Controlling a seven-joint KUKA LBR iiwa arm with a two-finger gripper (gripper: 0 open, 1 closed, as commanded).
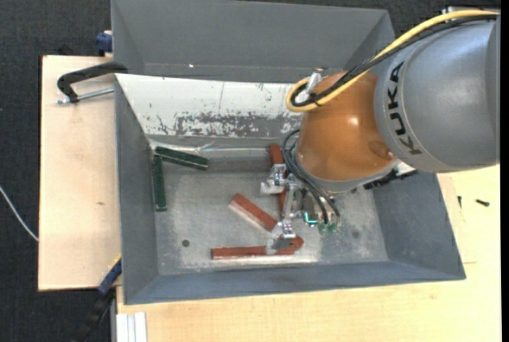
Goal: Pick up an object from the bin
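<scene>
Jaws spread, low over the bin (246, 34) floor right of centre. Short red-brown bar (250, 210) lies slanted just left of them, its right end reaching in between. Long red-brown bar (253, 252) lies along the front wall, its right end by the nearer tip. Green bars (160, 183) lie close together at left.

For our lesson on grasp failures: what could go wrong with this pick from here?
1. The open gripper sits low between the tilted red bar and the front red bar, which lie close together. Closing might clip both, or push one aside.
2. The front red bar lies near the front wall, so a finger could jam against that wall.
</scene>
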